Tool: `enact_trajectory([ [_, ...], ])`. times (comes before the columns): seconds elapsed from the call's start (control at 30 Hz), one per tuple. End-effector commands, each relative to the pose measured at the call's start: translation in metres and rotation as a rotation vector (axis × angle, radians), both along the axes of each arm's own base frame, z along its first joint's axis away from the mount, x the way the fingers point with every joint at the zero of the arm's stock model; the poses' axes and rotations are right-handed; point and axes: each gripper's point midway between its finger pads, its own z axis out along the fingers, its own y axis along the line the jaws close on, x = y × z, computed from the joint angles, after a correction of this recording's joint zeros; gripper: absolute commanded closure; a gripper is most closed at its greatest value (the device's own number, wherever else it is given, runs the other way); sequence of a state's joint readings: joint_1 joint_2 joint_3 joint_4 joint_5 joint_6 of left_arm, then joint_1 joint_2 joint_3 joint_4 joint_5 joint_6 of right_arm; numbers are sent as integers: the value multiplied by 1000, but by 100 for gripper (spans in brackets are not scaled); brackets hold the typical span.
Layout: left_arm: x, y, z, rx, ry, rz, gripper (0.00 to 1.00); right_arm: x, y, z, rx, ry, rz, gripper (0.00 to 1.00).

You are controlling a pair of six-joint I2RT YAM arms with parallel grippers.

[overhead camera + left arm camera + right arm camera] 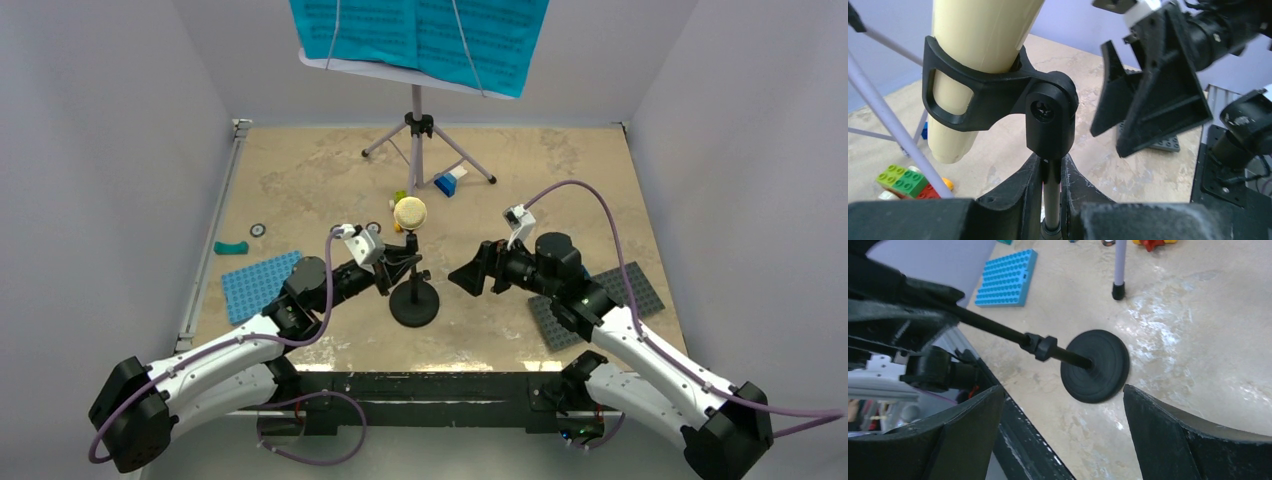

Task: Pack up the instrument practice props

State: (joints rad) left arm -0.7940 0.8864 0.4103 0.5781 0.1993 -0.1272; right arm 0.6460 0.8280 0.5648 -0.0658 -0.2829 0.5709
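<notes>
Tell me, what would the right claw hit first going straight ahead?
Probably the mic stand: its pole and base sit dead ahead of the open right gripper, though depth is unclear.

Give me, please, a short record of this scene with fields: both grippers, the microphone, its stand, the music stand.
left gripper: closed on the pole of the mic stand, just below its clip
right gripper: open, empty, beside the mic stand
microphone: sits in the clip
mic stand base: on the table
music stand: upright at the back, teal pages on it
</notes>
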Motion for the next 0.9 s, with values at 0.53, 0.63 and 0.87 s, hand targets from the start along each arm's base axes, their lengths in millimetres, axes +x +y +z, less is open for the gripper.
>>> enact_trajectory([
  [0.53,-14,1,62,10,-270,-370,100,-17,3,22,95,-83,127,7],
  [0.63,-12,-3,65,30,-270,-410,100,-17,2,17,80,-86,131,7],
  [0.87,-1,-7,39,2,-172,-407,100,-15,0,16,62,-101,125,7],
])
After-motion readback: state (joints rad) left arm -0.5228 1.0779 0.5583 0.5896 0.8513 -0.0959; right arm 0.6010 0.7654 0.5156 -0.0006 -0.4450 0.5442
